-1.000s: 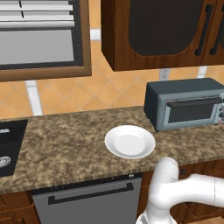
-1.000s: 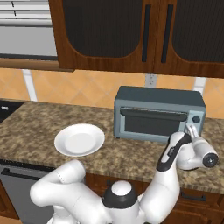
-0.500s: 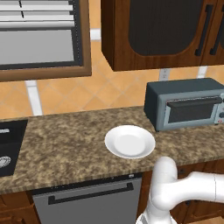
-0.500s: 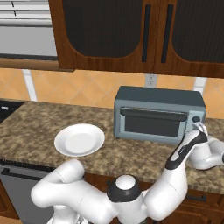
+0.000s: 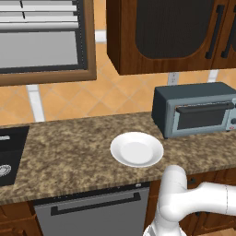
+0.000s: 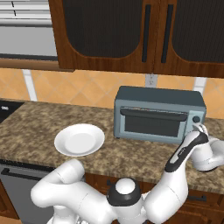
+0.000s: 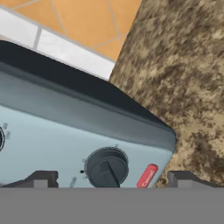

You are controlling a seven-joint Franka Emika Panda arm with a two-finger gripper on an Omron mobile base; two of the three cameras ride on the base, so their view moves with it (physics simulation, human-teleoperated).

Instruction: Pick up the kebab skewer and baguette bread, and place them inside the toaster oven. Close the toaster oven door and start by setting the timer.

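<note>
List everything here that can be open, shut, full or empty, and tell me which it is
toaster oven door: shut.
white plate: empty, flat on the counter.
gripper: open, fingertips on either side of the dark timer knob, not clamping it.
upper cabinet doors: shut.
dishwasher door: shut.

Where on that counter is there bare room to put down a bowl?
Bare granite lies between the black sink and the white plate, and along the front edge below the plate. It is tighter at the toaster oven, where the gripper sits at its controls.
</note>
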